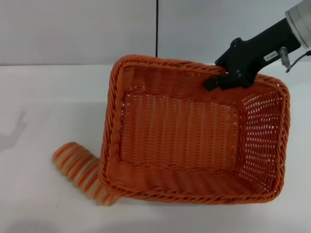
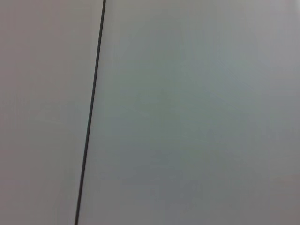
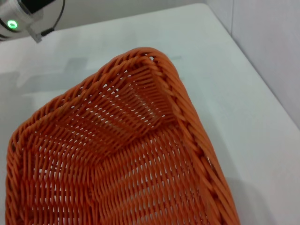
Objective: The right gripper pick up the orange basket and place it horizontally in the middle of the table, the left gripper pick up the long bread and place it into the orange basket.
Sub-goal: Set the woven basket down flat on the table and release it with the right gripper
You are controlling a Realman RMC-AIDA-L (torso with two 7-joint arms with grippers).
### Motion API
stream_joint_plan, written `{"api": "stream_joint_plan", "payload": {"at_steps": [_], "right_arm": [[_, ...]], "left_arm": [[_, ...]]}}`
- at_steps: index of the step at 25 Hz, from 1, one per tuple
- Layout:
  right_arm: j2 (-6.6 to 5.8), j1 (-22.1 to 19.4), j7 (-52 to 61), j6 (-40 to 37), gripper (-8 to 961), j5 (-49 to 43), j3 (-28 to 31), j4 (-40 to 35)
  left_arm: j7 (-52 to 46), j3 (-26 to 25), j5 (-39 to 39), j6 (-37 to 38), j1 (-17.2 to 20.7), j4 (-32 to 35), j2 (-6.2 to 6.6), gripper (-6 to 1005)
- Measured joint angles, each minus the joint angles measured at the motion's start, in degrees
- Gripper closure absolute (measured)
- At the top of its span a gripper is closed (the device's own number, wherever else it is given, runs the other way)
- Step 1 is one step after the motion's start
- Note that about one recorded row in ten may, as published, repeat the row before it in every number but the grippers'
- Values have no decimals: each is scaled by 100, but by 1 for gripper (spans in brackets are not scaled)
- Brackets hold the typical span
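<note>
The orange basket (image 1: 180,136) fills the middle of the head view, skewed, with its opening tipped toward me. My right gripper (image 1: 221,80) reaches in from the upper right and is shut on the basket's far braided rim. The long bread (image 1: 77,167), cream with orange stripes, lies on the table (image 1: 48,97) at the basket's near left corner, and that corner hides one end of it. The right wrist view looks down into the basket (image 3: 117,164) past one rim corner. My left gripper shows only its black base, in the right wrist view; its wrist camera sees only a plain wall.
The white table (image 3: 140,28) stretches bare to the left and behind the basket. A grey wall with a dark vertical seam (image 1: 157,29) stands at the back. A faint shadow (image 1: 14,133) falls at the far left. A silver arm part with a green light (image 3: 13,23) shows in the right wrist view.
</note>
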Motion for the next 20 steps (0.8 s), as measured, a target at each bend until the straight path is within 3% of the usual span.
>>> {"api": "stream_joint_plan", "payload": {"at_steps": [12, 20], "right_arm": [[17, -51, 229, 31, 809, -419, -128, -59], [26, -265, 406, 118, 809, -540, -173, -513]], "left_arm": [[-8, -25, 12, 59, 55, 122, -2, 162], [-48, -17, 19, 22, 12, 171, -2, 163]]}}
